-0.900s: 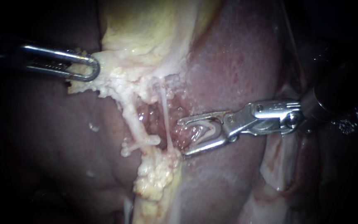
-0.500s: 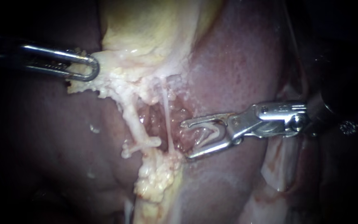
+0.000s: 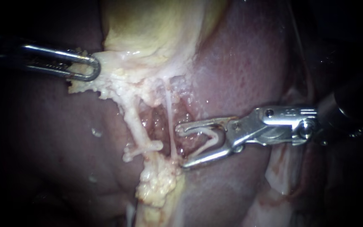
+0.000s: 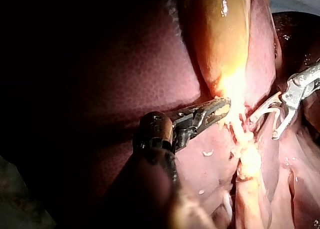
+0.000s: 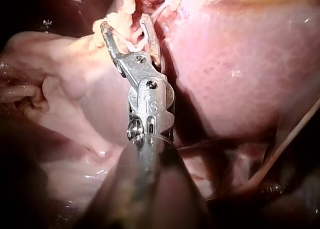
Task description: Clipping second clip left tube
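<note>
Endoscope view: the left tube point(image 3: 136, 124), pale and thick, looks soft and probably slippery, and leads from the gallbladder point(image 3: 148, 38), whose lower edge the left instrument point(image 3: 93, 69) pinches; the right instrument point(image 3: 181, 145), jaws spread holding an open clip point(image 3: 209, 131), sits right of it, beyond a thinner tube point(image 3: 169, 117); probably best caught mid-length, gently, lest it tear.

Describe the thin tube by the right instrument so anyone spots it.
Find the yellow gallbladder; pale fat hangs below it. Two tubes run down from that fat: the thin tube is the translucent thread nearest the right instrument and its clip, unlike the thick white tube beside it.
</note>
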`<state>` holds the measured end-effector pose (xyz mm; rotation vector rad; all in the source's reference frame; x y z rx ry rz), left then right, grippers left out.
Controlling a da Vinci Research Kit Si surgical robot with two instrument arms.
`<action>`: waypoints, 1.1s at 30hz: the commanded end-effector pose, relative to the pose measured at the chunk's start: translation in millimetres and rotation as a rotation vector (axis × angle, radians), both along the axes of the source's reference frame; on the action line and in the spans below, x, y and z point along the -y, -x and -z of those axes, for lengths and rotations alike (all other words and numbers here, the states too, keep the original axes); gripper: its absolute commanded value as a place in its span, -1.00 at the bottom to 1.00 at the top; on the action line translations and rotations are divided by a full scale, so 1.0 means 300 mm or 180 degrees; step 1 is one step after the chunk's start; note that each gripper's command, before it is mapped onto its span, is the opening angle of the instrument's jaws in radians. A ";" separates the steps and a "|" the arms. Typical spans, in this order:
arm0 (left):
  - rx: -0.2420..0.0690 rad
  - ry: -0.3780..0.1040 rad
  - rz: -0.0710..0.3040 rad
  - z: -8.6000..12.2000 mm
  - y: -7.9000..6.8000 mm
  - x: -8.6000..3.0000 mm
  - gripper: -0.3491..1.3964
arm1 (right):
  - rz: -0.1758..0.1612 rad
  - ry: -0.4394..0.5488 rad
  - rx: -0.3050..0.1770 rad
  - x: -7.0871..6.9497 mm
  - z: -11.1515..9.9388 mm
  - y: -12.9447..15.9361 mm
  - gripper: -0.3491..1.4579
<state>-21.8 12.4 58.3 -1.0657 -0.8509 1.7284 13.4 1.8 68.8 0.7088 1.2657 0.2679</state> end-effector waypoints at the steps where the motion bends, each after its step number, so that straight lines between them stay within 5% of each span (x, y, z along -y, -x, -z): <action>1: 0.0000 0.0000 0.0000 0.0000 0.0000 0.0001 -1.00 | -0.0006 -0.0016 0.0014 0.0000 -0.0009 -0.0010 -0.09; 26: -0.0004 0.0004 0.0004 -0.0005 0.0006 0.0006 -1.00 | -0.0085 -0.0152 0.0047 0.0013 -0.0139 -0.0136 -0.06; 33: -0.0005 0.0005 0.0005 -0.0006 0.0009 0.0007 -1.00 | 0.0163 -0.0203 -0.0172 0.0023 -0.0122 -0.0204 -0.07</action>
